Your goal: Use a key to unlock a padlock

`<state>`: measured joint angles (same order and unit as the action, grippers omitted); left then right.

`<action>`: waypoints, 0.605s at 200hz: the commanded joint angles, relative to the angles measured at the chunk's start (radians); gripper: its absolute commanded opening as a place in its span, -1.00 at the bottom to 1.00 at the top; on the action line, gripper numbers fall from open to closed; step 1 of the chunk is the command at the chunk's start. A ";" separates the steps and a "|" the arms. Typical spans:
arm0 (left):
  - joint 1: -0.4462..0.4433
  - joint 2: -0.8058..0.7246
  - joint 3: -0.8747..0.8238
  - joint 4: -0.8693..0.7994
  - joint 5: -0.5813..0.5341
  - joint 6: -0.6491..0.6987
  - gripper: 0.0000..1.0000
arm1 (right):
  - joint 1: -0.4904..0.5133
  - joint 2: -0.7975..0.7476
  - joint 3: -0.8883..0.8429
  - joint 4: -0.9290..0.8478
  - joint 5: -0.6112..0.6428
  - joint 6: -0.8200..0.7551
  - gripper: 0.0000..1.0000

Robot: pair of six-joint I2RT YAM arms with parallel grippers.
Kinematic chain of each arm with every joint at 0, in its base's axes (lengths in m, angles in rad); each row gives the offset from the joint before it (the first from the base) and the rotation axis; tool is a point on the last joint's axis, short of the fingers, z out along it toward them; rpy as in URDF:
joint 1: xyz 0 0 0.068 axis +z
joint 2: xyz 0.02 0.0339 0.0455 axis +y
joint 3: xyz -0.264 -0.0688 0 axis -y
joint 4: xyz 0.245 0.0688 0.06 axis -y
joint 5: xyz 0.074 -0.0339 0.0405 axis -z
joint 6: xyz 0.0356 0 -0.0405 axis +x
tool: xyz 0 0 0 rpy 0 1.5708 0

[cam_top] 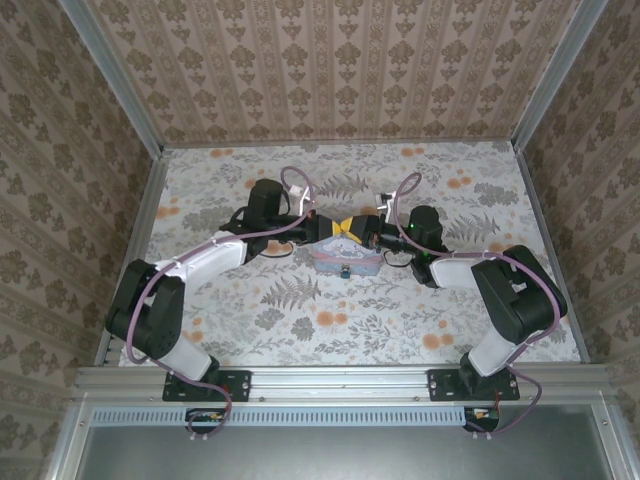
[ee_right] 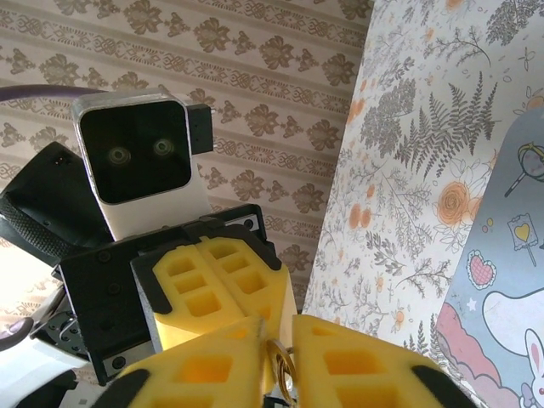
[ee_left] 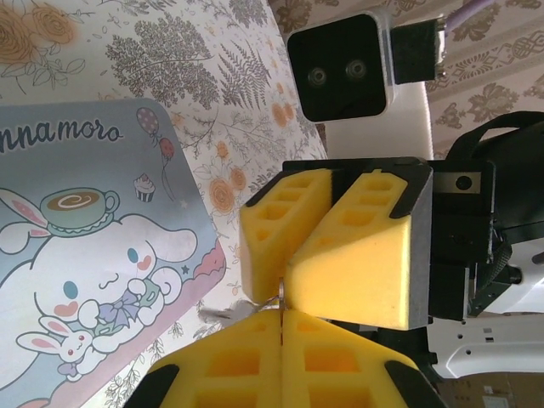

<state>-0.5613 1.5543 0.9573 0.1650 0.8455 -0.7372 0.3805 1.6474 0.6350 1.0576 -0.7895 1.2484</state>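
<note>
Meeting tip to tip above the tin [cam_top: 322, 262], the two grippers are crowding the middle of the table [cam_top: 300, 335]. The left gripper [ee_left: 280, 330] is pressing its yellow pads together on a thin metal sliver [ee_left: 279, 308], which is sticking up out of the seam. The right gripper [ee_right: 280, 344] is facing it, and its pads are closing on a brassy ring [ee_right: 281, 367] at their tips.

The padlock [cam_top: 343, 268] is sitting at the tin's near edge, just below the joined pads. It is too small to tell whether it is hanging from the tin or lying against it.

In the left wrist view the tin's rounded corner is lying near the left pads, with bare flowered cloth running past it. Both forearms are bending inward toward the tin, leaving open table in front of it, behind it and out toward both side edges. Papered walls [cam_top: 340, 60] are closing the table in on three sides, well apart from the grippers.
</note>
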 commanded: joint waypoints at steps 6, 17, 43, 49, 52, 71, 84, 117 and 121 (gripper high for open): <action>-0.006 0.015 0.035 0.032 0.029 -0.006 -1.00 | 0.014 0.010 0.025 0.045 -0.050 0.005 -0.82; -0.008 0.017 0.036 0.034 0.030 -0.008 -1.00 | 0.014 0.009 0.025 0.046 -0.049 0.005 -0.94; -0.006 0.023 0.041 0.036 0.021 -0.017 -1.00 | 0.014 0.008 0.018 0.045 -0.036 0.008 -1.00; -0.005 0.023 0.041 0.034 0.015 -0.023 -1.00 | 0.014 0.006 0.013 0.046 -0.028 0.008 -1.00; -0.004 0.023 0.041 0.034 0.011 -0.025 -0.96 | 0.014 0.004 0.011 0.045 -0.025 0.008 -1.00; 0.011 0.004 0.023 0.051 -0.028 -0.064 -0.33 | 0.014 -0.012 -0.017 0.031 0.020 -0.005 -1.00; 0.032 -0.023 -0.007 0.077 -0.062 -0.107 -0.07 | 0.014 -0.028 -0.041 0.012 0.055 -0.018 -1.00; 0.077 -0.099 -0.100 0.142 -0.136 -0.248 0.31 | 0.015 -0.070 -0.106 0.007 0.162 -0.034 -1.00; 0.080 -0.106 -0.108 0.145 -0.145 -0.268 0.32 | 0.017 -0.076 -0.114 0.011 0.177 -0.036 -1.00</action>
<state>-0.5053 1.5162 0.9043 0.2398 0.7700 -0.8749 0.3912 1.6222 0.5652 1.0534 -0.7143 1.2465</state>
